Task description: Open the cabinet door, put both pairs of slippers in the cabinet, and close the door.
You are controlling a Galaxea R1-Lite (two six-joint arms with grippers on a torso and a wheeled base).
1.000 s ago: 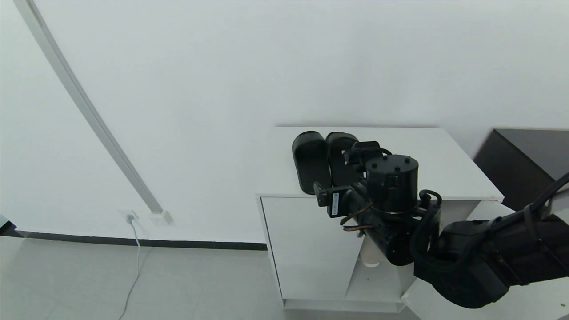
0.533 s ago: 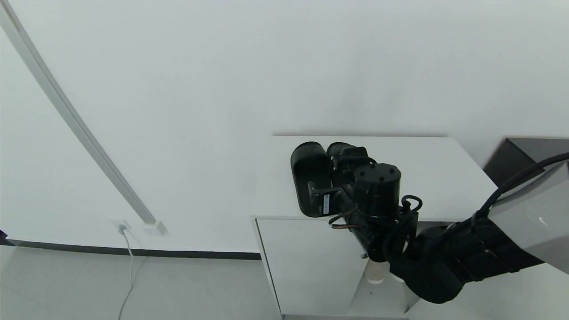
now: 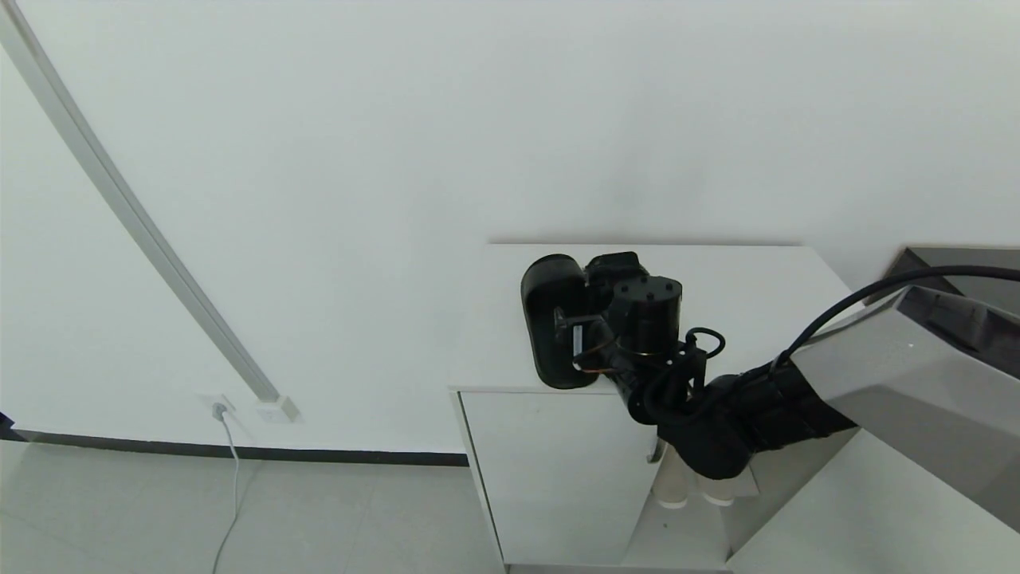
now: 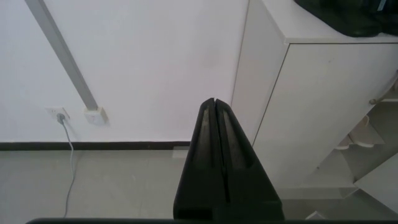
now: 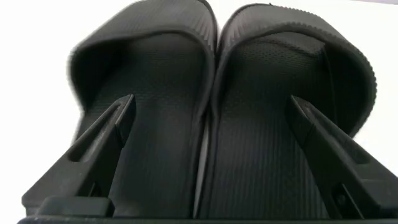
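Two black slippers [image 5: 155,118] lay side by side atop one white cabinet [image 3: 558,470]. The right hand [image 5: 211,104] was spread wide over both, and the left hand [image 4: 214,103] was pressed together.

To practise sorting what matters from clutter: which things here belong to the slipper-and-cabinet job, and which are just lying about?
For the job: white cabinet; black slippers on its top; right pincer, open over them.
Just there: white cups inside the cabinet; wall socket; slanted wall conduit.
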